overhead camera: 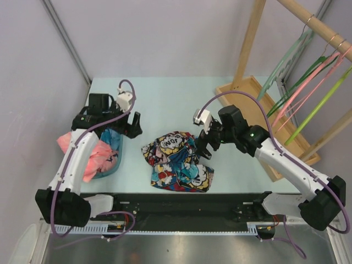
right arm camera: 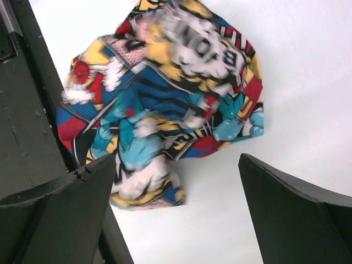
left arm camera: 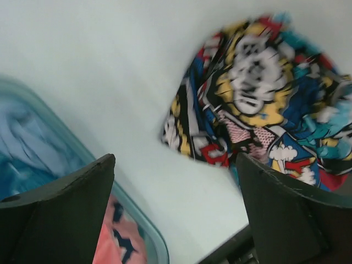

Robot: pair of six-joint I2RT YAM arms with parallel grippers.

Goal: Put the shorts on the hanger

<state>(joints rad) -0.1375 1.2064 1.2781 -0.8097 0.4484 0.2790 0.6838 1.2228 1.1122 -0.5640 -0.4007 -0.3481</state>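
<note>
Both wrist views blur the shorts (overhead camera: 177, 162); left gripper (overhead camera: 134, 125) and right gripper (overhead camera: 203, 149) gape wide, empty.

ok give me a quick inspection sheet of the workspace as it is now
surface: pale table, no spills seen
job's things: shorts crumpled mid-table, not held; lime hanger hanging on the rail at right, bare
clutter: teal bin at left holding pink cloth and blue cloth; dark green and pink hangers on the same rail
grippers: left pincer open, between bin and shorts; right pincer open, at the shorts' right edge
cables: purple cable along each arm, looped free of the cloth
surroundings: wooden rack at far right, plain walls behind
</note>
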